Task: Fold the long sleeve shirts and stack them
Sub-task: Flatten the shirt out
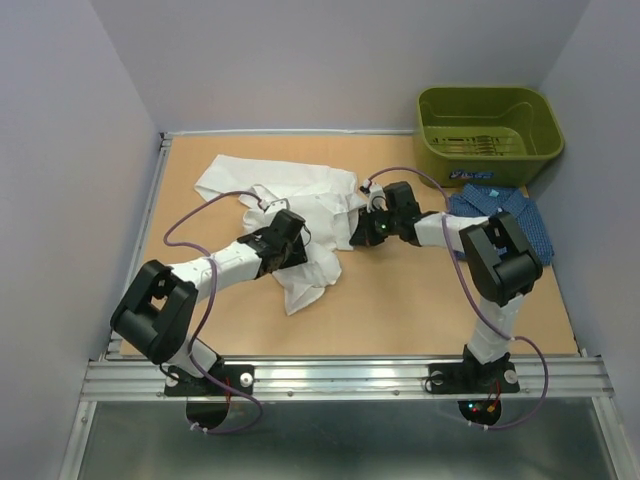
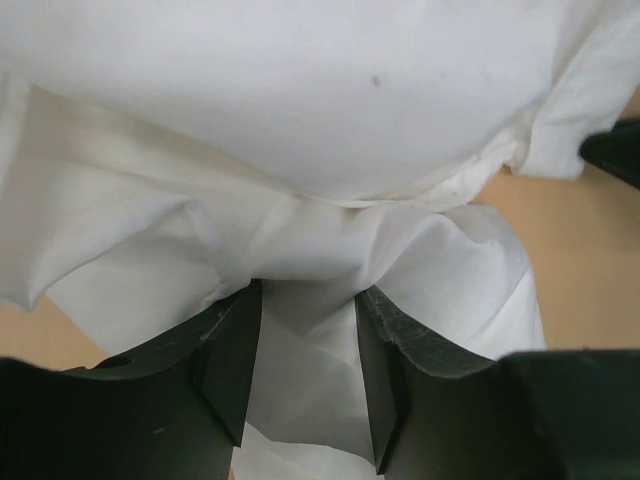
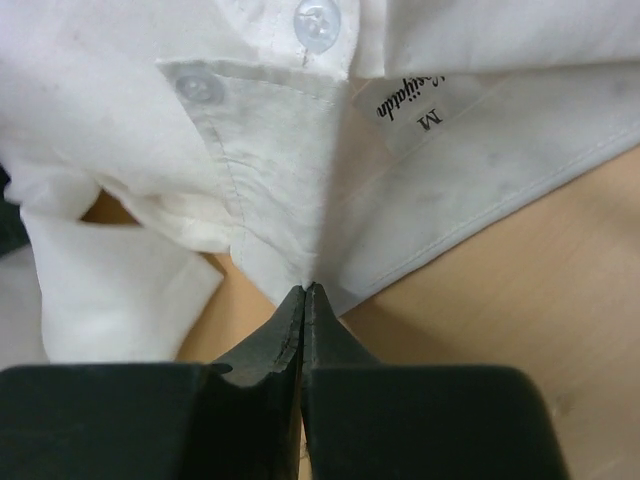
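The right gripper (image 3: 305, 292) has its two dark fingers pressed flat together, the tips right at the lower edge of the plain white cloth button-up shirt (image 3: 100, 130), just below the collar band; whether a sliver of cloth is nipped between them I cannot tell. Just above the tips sit two clear round plastic buttons (image 3: 315, 20); beside them is a small white size label (image 3: 420, 100) printed with an M.

The left gripper (image 2: 307, 300) stands spread; a loose fold of the white shirt lies in the gap between its fingers, slack rather than squeezed; more of the shirt billows beyond it.

Seen from above, the white shirt lies crumpled and part spread over the middle and left of the tan wooden table (image 1: 420, 300); the left arm reaches into its near part, the right arm into its right edge at the collar. The dark blue finely patterned collared shirt (image 1: 505, 210) lies apart from the white one against the right wall, partly hidden by the right arm; just behind it, in the far right corner, stands the olive-green rectangular plastic bin (image 1: 430, 140).
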You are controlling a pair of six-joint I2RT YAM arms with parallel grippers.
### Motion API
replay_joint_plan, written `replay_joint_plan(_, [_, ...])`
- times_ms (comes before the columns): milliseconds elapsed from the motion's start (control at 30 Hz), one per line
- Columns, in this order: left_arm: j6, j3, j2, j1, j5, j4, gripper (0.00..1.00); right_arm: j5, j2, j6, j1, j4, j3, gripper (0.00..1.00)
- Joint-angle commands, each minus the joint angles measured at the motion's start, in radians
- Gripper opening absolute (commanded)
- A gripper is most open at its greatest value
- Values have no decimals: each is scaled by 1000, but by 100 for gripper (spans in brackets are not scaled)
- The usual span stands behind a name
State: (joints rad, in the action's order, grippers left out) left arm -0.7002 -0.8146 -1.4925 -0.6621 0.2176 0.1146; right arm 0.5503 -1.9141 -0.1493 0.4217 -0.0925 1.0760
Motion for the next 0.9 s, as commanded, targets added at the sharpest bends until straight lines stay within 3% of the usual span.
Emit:
replay_joint_plan(0, [74,3,17,61,34,-15,52,-21,116,5,3,-44,-74,1])
replay_joint_plan(300, [205,-29,120,186,146,62,47,-53,426,-108,3,-27,-248,1])
replay_joint_plan(500, [292,-38,205,292,210,86,47,-171,650,-147,3,140,-202,0])
replay_joint_plan(700, [328,-122,213,413,155,107,44,-309,728,-183,3,246,-67,1])
replay_joint_plan(867, [225,-80,339,412,-55,120,61,-325,692,-185,3,290,-28,1])
